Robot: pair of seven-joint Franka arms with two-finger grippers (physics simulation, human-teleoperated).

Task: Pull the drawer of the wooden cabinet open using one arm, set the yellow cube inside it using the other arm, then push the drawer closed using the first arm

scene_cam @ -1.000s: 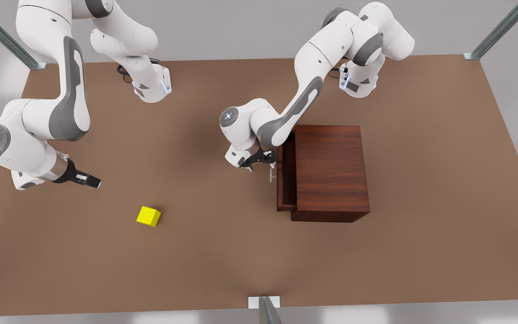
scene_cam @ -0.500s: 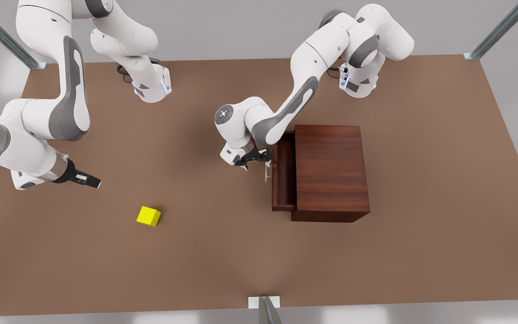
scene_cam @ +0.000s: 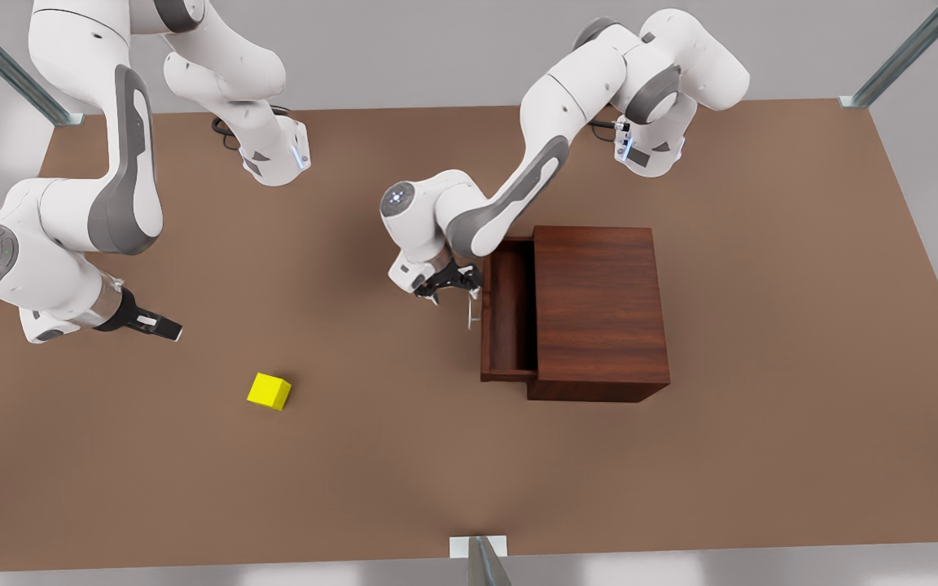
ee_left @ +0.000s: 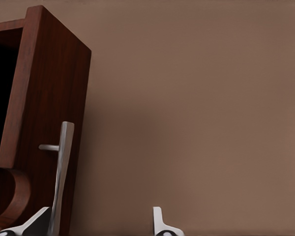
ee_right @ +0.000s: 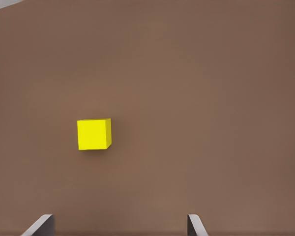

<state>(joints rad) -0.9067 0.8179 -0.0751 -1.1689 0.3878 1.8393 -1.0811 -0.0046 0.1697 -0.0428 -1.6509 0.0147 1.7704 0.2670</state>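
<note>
Drawer (scene_cam: 508, 317) slid further out of cabinet (scene_cam: 599, 313); left pincer (scene_cam: 454, 286) on handle (scene_cam: 470, 312) moved w/ it

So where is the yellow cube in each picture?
Front view: the yellow cube sits on the brown table, toward the front view's left, far from the cabinet.
Right wrist view: the yellow cube lies alone on the table.
Left wrist view: this camera faces the drawer and its silver handle instead.
Shared landmark: the brown table.

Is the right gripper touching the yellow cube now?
Apart. In the front view, bare table lies between the right gripper and the yellow cube; in the right wrist view, the cube sits well clear of the open fingers.
</note>
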